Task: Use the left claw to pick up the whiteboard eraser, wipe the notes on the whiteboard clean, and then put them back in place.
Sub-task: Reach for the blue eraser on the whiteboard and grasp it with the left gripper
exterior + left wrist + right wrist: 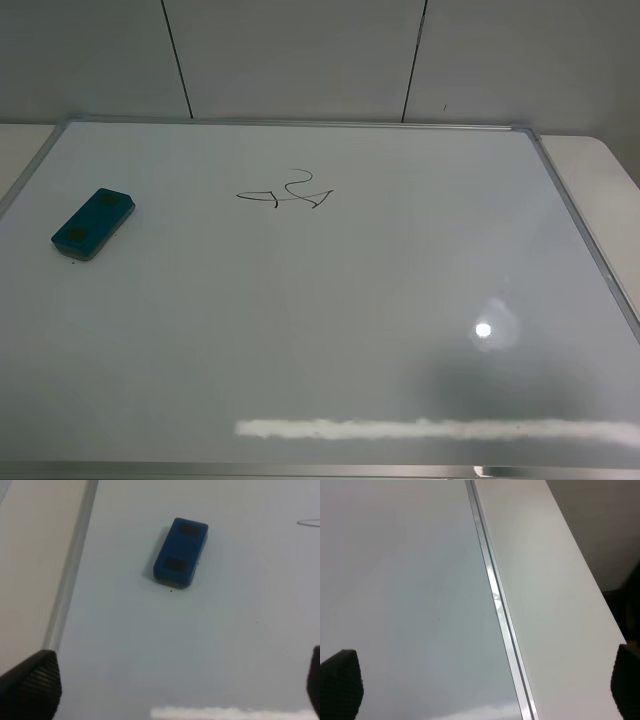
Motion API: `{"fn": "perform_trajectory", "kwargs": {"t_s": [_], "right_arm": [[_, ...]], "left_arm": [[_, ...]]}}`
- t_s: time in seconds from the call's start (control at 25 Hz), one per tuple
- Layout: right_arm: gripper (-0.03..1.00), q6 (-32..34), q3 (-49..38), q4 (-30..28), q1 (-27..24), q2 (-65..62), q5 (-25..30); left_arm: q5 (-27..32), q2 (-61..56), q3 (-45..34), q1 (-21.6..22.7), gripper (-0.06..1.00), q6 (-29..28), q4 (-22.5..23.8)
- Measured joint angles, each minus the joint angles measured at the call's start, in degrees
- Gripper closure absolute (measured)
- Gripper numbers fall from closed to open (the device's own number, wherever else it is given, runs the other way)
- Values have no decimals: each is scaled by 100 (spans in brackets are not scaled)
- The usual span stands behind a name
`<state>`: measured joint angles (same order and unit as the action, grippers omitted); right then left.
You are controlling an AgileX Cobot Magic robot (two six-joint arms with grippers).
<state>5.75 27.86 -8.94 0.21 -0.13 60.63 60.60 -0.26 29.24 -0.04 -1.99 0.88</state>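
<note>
Whiteboard eraser (pixel 93 222) lies flat on the whiteboard (pixel 350 320) near the tabletop's (pixel 592 160) left edge, well apart from the black notes (pixel 285 195). Left gripper (pixel 172 690) hangs nearby, jaws wide apart; right gripper (pixel 482 685), equally spread, hangs near the right edge.

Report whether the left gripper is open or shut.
Open. The left gripper shows fingers far apart, nothing between; the eraser lies ahead on the whiteboard.
</note>
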Motion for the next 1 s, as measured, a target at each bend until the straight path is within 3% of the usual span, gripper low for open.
{"fn": "perform_trajectory", "kwargs": {"t_s": [1.0], "right_arm": [[-2,0,0,0,0,0,0]], "left_arm": [[0,6,0,0,-5,-97,0]]}}
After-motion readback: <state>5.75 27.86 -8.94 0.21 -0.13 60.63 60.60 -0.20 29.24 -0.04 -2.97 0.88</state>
